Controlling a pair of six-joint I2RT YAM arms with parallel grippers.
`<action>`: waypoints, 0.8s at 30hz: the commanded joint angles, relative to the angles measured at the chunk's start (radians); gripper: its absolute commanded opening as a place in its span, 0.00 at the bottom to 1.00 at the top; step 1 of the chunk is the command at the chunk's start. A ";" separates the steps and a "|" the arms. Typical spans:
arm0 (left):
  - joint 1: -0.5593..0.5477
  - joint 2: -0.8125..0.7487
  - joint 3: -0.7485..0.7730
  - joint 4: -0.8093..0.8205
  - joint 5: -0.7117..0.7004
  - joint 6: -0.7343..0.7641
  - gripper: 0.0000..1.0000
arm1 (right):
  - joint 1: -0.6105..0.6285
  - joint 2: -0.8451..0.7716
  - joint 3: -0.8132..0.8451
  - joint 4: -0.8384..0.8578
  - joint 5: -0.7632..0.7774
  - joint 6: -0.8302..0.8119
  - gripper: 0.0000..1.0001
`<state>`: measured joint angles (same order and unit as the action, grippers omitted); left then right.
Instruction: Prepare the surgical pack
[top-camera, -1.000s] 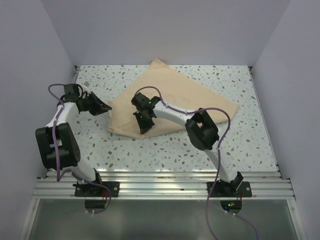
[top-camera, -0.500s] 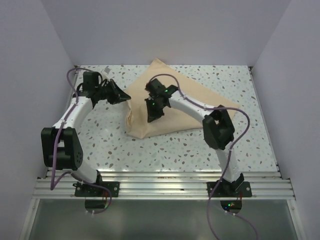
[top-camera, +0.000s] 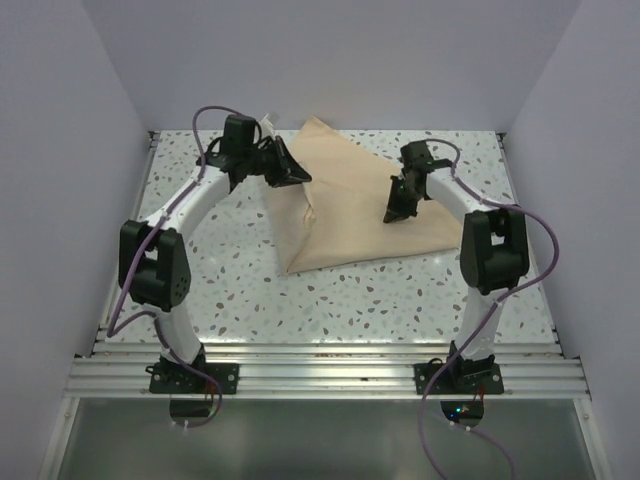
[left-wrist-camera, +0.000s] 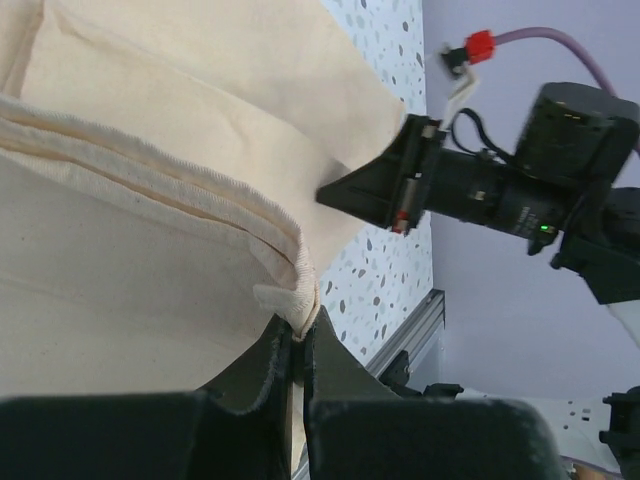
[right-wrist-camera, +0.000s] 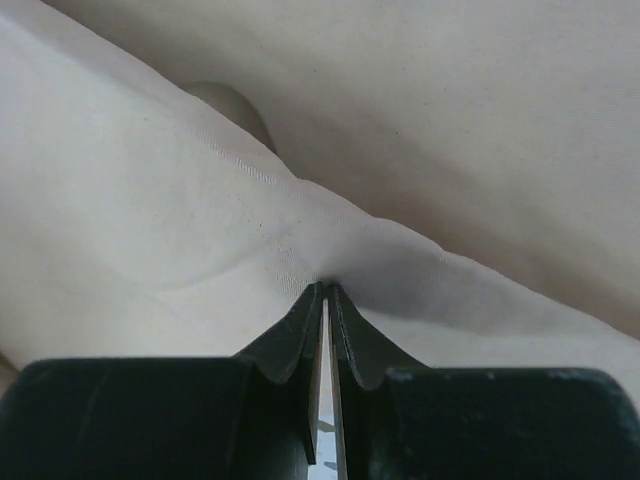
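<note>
Tan cloth, the wrap (top-camera: 345, 215) lies partly folded on the speckled surface (top-camera: 240, 290), its far-left flap turned in over its middle. Our left claw (left-wrist-camera: 297, 338) is clenched on the hemmed corner at the wrap's far-left edge. Our right claw (right-wrist-camera: 323, 292) is shut and empty above the wrap's right half. The left claw's hold looks thin to us. If the left claw pulls across the wrap, the hem could slip out and the flap fall back. If the right claw lifts, the wrap should stay put. Anything under the wrap is hidden, so we cannot tell whether it would shift.
</note>
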<state>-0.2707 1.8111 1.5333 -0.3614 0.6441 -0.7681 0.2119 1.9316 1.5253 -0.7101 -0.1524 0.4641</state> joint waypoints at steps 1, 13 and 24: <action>-0.050 0.059 0.109 -0.005 -0.003 -0.034 0.00 | 0.026 0.070 -0.008 0.021 -0.032 -0.036 0.10; -0.205 0.287 0.318 -0.033 0.025 -0.056 0.00 | 0.021 0.217 0.036 0.024 -0.085 -0.038 0.10; -0.252 0.445 0.409 -0.014 0.048 -0.073 0.00 | 0.023 0.244 0.041 0.018 -0.121 -0.021 0.11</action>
<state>-0.5110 2.2276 1.8675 -0.4137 0.6510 -0.8215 0.2211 2.1208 1.5631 -0.7250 -0.2344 0.4370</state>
